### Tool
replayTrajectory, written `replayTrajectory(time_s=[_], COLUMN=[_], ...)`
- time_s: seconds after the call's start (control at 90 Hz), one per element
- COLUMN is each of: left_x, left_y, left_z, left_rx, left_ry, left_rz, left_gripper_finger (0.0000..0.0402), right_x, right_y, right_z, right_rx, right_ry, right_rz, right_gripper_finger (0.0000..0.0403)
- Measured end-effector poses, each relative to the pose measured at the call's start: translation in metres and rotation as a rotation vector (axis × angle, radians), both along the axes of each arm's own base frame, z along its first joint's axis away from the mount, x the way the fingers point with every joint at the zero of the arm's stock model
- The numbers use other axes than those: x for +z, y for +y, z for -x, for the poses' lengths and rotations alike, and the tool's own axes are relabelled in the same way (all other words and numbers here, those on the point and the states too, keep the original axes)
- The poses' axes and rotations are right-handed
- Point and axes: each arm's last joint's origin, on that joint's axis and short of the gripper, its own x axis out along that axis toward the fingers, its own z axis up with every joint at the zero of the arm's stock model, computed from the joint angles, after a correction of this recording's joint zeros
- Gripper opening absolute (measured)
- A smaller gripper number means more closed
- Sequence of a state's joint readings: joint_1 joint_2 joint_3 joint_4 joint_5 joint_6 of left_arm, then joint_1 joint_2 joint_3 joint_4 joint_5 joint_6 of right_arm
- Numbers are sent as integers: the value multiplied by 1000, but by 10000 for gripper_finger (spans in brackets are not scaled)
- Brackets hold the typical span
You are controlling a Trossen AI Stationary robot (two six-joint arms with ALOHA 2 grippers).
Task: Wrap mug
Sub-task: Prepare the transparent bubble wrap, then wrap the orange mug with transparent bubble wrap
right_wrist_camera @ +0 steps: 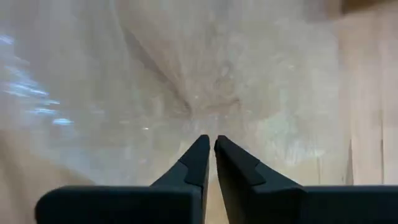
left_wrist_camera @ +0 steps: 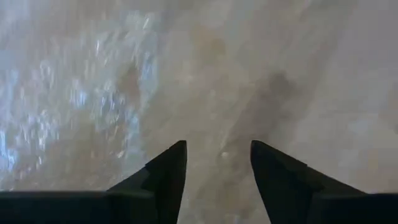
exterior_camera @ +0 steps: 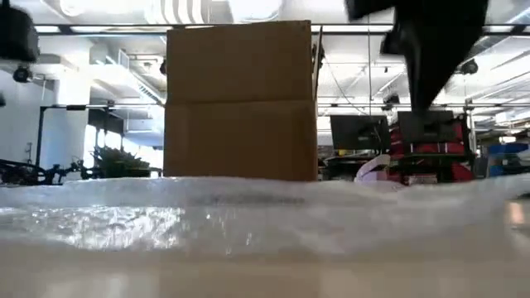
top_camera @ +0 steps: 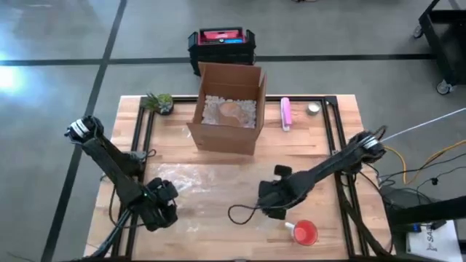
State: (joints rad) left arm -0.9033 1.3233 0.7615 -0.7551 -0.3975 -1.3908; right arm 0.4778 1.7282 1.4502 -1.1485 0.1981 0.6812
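Setting, high view: We look down on a wooden table (top_camera: 218, 153) with a black frame, set on a grey concrete floor; a black and red case (top_camera: 221, 42) sits on the floor just beyond the far edge.
Far half of table: An open cardboard box (top_camera: 227, 109) stands there with packing filler inside, a small potted plant (top_camera: 159, 102) to its left, a pink object (top_camera: 285, 113) and a small round tin (top_camera: 313, 109) to its right.
Wrap: A clear sheet of bubble wrap (top_camera: 200, 191) lies flat on the near half of the table.
Mug: The red mug (top_camera: 304, 232) stands upright near the front right edge, off the sheet.
Left arm: It reaches in from the left edge, bent low, with the left gripper (top_camera: 162, 206) over the sheet's left end.
Right arm: It slants down from the right edge; the right gripper (top_camera: 268, 200) sits at the sheet's right end, near the mug but apart from it.
Low view: The wrap fills the foreground, the box rises behind it, and one dark arm hangs at upper right.
Left wrist view: We see the two fingers (left_wrist_camera: 168, 171) spread apart over the wrap, nothing between them.
Right wrist view: The fingers (right_wrist_camera: 198, 163) are pressed nearly together above puckered wrap; we cannot tell whether they pinch it.
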Motion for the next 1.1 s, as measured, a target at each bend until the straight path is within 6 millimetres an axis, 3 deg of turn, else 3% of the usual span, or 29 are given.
replayTrajectory(time_s=[0.156, 0.244, 0.367, 0.544, 0.789, 0.944, 1.1], left_x=[13, 15, 15, 15, 15, 15, 16], left_y=[-1, -1, -1, 1, 1, 1, 0], left_z=[-2, -3, -4, -6, -8, -9, -9], left_rx=[-4, -6, -4, 7, 15, 10, 5], left_ry=[-58, -80, -94, -94, -101, -109, -111], left_rz=[15, 10, 6, 4, 11, 18, 18], left_gripper_finger=[150, 153, 162, 178, 193, 196, 191], right_x=[41, 50, 44, 11, -9, -36, -47], right_y=[14, 32, 59, 85, 94, 90, 83], right_z=[36, 58, 90, 122, 120, 109, 93], right_rx=[-15, 36, 57, -45, -72, -32, -90], right_ry=[-90, -118, -97, -34, -16, 68, 177], right_rz=[-85, -116, -130, -90, -59, 25, -42], right_gripper_finger=[94, 141, 192, 229, 226, 212, 165])
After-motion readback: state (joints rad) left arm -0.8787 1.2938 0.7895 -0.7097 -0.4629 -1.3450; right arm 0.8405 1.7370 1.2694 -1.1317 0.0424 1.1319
